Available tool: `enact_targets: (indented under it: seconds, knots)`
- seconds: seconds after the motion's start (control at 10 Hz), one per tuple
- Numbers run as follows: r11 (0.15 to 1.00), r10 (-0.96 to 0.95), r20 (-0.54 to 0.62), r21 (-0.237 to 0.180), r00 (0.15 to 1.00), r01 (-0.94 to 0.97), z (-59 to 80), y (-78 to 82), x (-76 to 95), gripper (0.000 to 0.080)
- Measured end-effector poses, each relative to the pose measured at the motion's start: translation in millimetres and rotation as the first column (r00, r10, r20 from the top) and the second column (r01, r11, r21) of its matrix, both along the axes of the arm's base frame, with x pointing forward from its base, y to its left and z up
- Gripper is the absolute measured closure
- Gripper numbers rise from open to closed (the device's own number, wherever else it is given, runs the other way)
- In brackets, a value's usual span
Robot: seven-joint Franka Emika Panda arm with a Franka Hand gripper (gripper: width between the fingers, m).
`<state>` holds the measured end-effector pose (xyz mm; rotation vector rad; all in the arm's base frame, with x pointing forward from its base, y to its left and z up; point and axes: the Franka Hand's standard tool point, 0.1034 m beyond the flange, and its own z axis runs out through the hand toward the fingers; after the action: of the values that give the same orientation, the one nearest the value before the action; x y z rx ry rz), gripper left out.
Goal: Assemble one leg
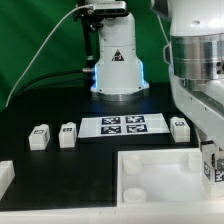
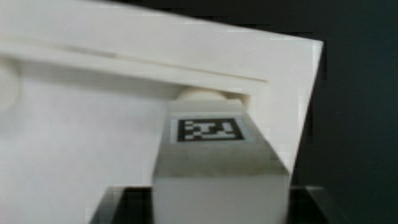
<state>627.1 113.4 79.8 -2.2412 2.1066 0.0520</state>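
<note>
My gripper point(image 1: 211, 160) hangs at the exterior view's right edge and is shut on a leg point(image 1: 209, 170), a small white block with a black-and-white tag. In the wrist view the leg point(image 2: 215, 150) fills the gap between my dark fingers point(image 2: 128, 208), and the gripper point(image 2: 217, 205) holds it over the near corner of the big white tray point(image 2: 107, 110). The leg's far end reaches the tray's raised rim. The tray point(image 1: 160, 160) lies at the front of the table. Whether the leg touches the tray I cannot tell.
Three more legs lie on the black table: two at the left point(image 1: 39, 137) point(image 1: 67, 134) and one at the right point(image 1: 180, 127). The marker board point(image 1: 122, 125) lies between them. The robot base point(image 1: 118, 60) stands behind. A white piece point(image 1: 5, 180) shows at the left edge.
</note>
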Motion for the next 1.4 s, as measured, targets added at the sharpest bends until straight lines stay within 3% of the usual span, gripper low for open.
enact_targets:
  seconds: [0.1, 0.2, 0.3, 0.4, 0.6, 0.9, 1.1, 1.2, 1.4]
  knots:
    - [1.000, 0.019, 0.002, 0.002, 1.000, -0.019, -0.2, -0.5, 0.1, 0.0505]
    - [0.998, 0.060, 0.005, 0.001, 0.998, -0.060, -0.7, 0.1, -0.2, 0.0438]
    - [0.998, 0.064, 0.004, 0.002, 0.998, -0.064, -1.1, 1.0, -0.6, 0.0265]
    - [0.959, 0.283, 0.015, -0.025, 0.959, -0.283, -1.7, 0.7, -1.1, 0.0186]
    - [0.804, 0.594, 0.022, -0.052, 0.804, -0.592, -1.4, 4.1, -1.3, 0.0157]
    - [0.612, 0.791, 0.025, -0.064, 0.612, -0.788, -1.7, 2.6, -1.1, 0.0152]
    - [0.264, 0.964, 0.000, -0.092, 0.265, -0.960, 0.8, 8.1, -1.1, 0.0151]
    - [0.158, 0.987, -0.002, -0.094, 0.159, -0.983, 0.7, 7.0, -0.9, 0.0151]
    - [0.170, 0.985, -0.002, -0.093, 0.171, -0.981, -0.3, 5.9, -1.0, 0.0151]
